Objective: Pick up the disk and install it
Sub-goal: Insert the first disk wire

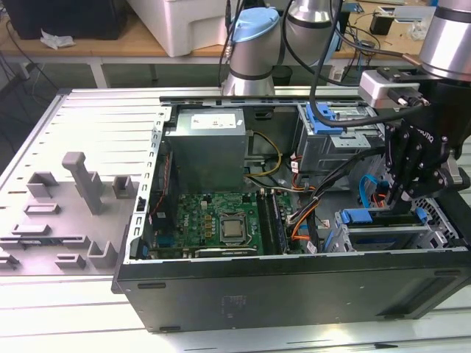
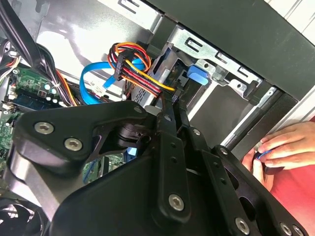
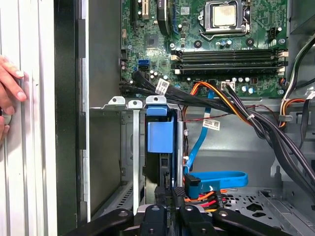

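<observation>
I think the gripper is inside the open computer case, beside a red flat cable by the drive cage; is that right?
Nearly: the flat cable is blue, not red, as the first wrist view shows. The gripper is beside it.

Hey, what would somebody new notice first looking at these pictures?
The open black computer case with its green motherboard dominates the exterior view. At that view's right, the black robot gripper reaches into the silver drive cage, close to the blue-framed disk. A person's hand lies outside the case wall.
</observation>
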`<state>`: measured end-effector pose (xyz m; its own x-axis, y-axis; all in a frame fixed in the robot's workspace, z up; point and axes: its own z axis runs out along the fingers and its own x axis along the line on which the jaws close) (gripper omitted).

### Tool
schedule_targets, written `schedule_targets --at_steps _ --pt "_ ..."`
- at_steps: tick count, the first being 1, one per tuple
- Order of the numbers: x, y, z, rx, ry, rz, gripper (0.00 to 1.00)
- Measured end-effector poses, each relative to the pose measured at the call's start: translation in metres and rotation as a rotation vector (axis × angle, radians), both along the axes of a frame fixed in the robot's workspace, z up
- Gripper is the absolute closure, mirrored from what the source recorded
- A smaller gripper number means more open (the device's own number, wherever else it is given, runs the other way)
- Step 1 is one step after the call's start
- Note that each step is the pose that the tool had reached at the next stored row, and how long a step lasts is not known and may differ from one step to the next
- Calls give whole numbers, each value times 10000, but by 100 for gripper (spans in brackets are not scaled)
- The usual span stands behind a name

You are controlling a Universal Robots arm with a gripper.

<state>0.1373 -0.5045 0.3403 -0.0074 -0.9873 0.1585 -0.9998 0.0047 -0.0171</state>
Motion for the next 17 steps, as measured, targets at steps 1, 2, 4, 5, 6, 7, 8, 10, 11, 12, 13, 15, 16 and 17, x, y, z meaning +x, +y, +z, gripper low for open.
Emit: schedule_targets --at_steps 1,2,4,5,6,7,8,10,11,12,13,15,16,17 --pt "0 0 -2 0 0 0 83" --pt "0 0 -2 -1 0 0 83" --pt "0 0 -5 -1 0 0 83" --pt "0 0 -7 -1 0 0 83" --pt "0 0 -9 -2 0 0 83" --pt "0 0 -11 -3 0 0 83" --pt "0 0 -12 -6 0 0 83" --pt "0 0 -16 -7 0 0 83" --pt "0 0 -18 -7 0 0 83" --pt "0 0 -20 -7 0 0 83" --pt "0 0 -21 -6 0 0 83" --pt "0 0 -21 -6 0 0 83" --pt "0 0 -21 -7 0 0 83" --pt "0 0 -21 -6 0 0 83"
